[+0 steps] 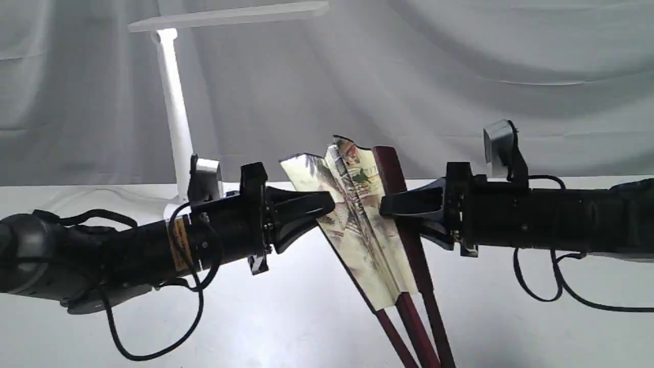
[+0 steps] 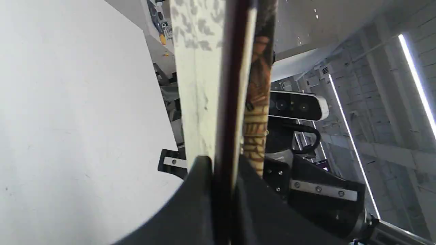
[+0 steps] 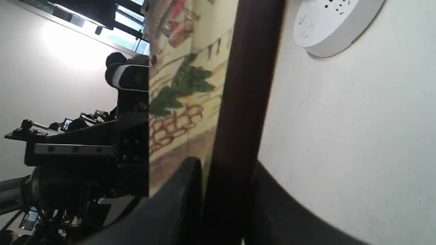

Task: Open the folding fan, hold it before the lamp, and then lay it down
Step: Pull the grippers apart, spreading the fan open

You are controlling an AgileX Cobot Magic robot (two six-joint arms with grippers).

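Observation:
The folding fan [image 1: 357, 214] hangs above the table between both arms, only slightly spread, a few painted cream pleats showing between dark maroon ribs. My left gripper [image 1: 327, 204] is shut on the fan's left outer rib [image 2: 226, 102]. My right gripper [image 1: 386, 204] is shut on the broad right maroon rib [image 3: 243, 95]. The rib ends run down out of the exterior view. The white lamp [image 1: 176, 117] stands behind my left arm, its flat bar head [image 1: 230, 16] lit; its round socketed base [image 3: 333, 23] shows in the right wrist view.
The white table [image 1: 317, 317] lies under both arms, with a grey draped cloth backdrop [image 1: 460, 76] behind. Black cables [image 1: 552, 286] dangle from both arms. My right arm's wrist camera [image 2: 296, 106] appears beyond the fan in the left wrist view.

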